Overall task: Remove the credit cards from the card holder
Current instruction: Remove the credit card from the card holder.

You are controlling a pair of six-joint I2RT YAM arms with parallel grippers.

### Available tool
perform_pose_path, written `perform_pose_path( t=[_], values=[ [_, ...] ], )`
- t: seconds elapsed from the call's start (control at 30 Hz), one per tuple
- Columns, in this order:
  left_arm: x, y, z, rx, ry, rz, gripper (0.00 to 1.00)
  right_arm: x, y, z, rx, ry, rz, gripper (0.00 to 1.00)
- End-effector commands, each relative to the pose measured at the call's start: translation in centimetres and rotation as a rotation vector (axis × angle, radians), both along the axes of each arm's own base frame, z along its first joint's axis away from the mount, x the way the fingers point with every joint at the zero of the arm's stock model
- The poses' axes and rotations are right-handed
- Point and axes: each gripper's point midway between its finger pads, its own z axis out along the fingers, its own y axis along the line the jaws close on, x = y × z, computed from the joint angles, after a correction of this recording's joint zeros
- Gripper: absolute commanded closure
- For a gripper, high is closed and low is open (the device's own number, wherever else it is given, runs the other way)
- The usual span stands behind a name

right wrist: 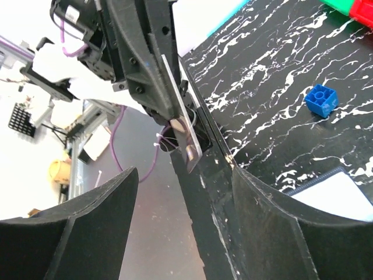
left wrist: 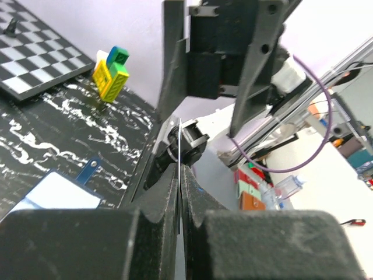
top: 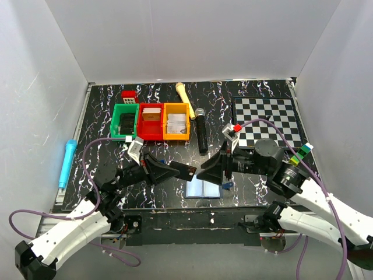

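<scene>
The card holder [top: 204, 189] lies open on the table at the front centre, with its pale blue-grey inner faces up. It also shows in the left wrist view [left wrist: 55, 192] and as a corner in the right wrist view [right wrist: 335, 189]. My left gripper [top: 185, 170] is shut on a thin credit card [top: 190, 171] and holds it in the air, left of and above the holder. In its own view [left wrist: 179, 169] the card [left wrist: 179, 146] is edge-on. My right gripper [top: 211, 172] is open and empty, facing the card [right wrist: 182, 125] from close by, jaws [right wrist: 185, 175] wide.
A small blue toy brick [top: 227, 186] lies behind and left of the holder. Green [top: 125, 122], red [top: 151, 121] and orange [top: 176, 121] bins stand behind, with a black microphone [top: 201, 131], a chessboard [top: 268, 121] and a yellow handle [top: 184, 93]. A blue cylindrical object lies at the left edge.
</scene>
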Motion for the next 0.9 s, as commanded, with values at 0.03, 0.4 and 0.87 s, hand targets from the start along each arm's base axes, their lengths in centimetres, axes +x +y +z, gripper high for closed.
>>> perform_pose_path(
  t=[0.03,0.4,0.87],
  values=[
    [-0.6,0.4,4.2,-0.213,0.000,-0.029,1.00,0.9,1.3,4.3,0.191,0.001,-0.024,0.26],
    [-0.7,0.7,4.9,-0.264,0.016,-0.029,1.00,0.7,2.2,4.2,0.201,0.030,0.024,0.43],
    [-0.2,0.4,4.4,-0.254,0.038,-0.021,1.00,-0.4,3.4,5.2,0.240,0.052,0.130,0.79]
  ],
)
